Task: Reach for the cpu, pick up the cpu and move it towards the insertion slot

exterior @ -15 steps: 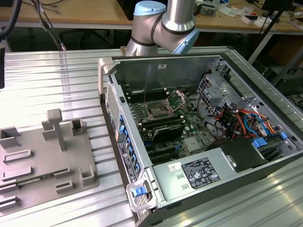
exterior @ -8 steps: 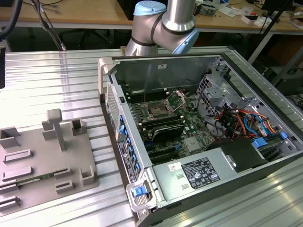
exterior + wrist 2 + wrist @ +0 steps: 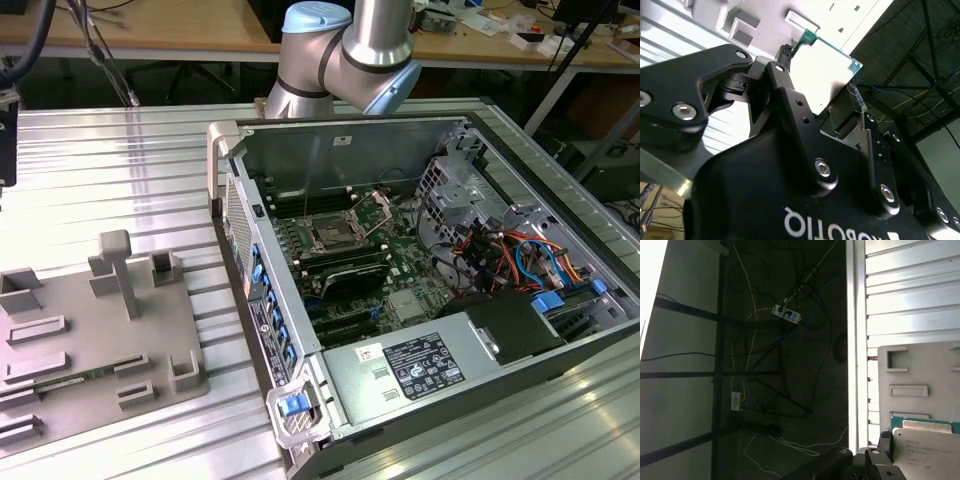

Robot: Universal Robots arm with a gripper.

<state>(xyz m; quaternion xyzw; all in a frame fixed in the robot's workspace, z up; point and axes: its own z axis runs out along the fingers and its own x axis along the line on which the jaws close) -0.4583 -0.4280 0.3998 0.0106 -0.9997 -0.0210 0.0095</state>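
**Chip pinched in my jaws, socket well apart beyond the case wall**

My jaws are closed to the width of the cpu [image 3: 827, 70] and grip it by two opposite edges. In the second wrist view its silver-white plate faces back toward my wrist, with the thin green rim showing along the far edges. It is close to square, so no long axis matters. I judge it to be lifted free, not resting on anything.

Behind the chip lies the grey plastic tray [image 3: 90, 340] with its raised blocks, flat on the ribbed metal worktop [image 3: 120, 170]. In the first wrist view the chip hangs over the tray's end, near the worktop's edge, and past that edge is dark floor with loose cables and a power strip [image 3: 787, 315].

The insertion slot [image 3: 335, 236] sits on the motherboard inside the open computer case [image 3: 235, 210], well apart from the tray and toward the exterior view's right. The case's upright side wall stands between tray and socket. The socket's load plate looks swung up on its far side. Long black memory slots [image 3: 345, 262] run close alongside it, and a small finned heatsink [image 3: 405, 305] lies near the power supply [image 3: 420, 365].
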